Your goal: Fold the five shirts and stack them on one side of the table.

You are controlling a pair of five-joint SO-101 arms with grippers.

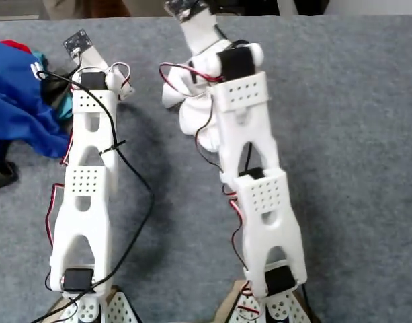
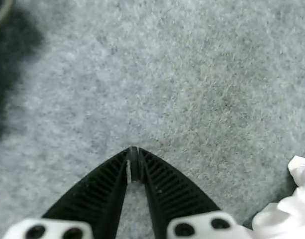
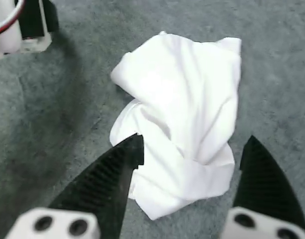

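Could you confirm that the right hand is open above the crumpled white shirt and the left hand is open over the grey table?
Not quite: the left hand is shut over the grey table, as the left wrist view shows. The right hand is indeed open above the crumpled white shirt.

The left arm's white plastic links are hollow shells with long oval cut-outs and square patches of small round holes. A black servo block sits at its upper joint. A thin black cable trails along its side, and red and white wires loop beside the servo. The right arm's white perforated links have the same build, with a black motor and red wires. The left gripper has black ribbed tapering fingers on white mounts with dark screw holes. The right gripper looks alike.
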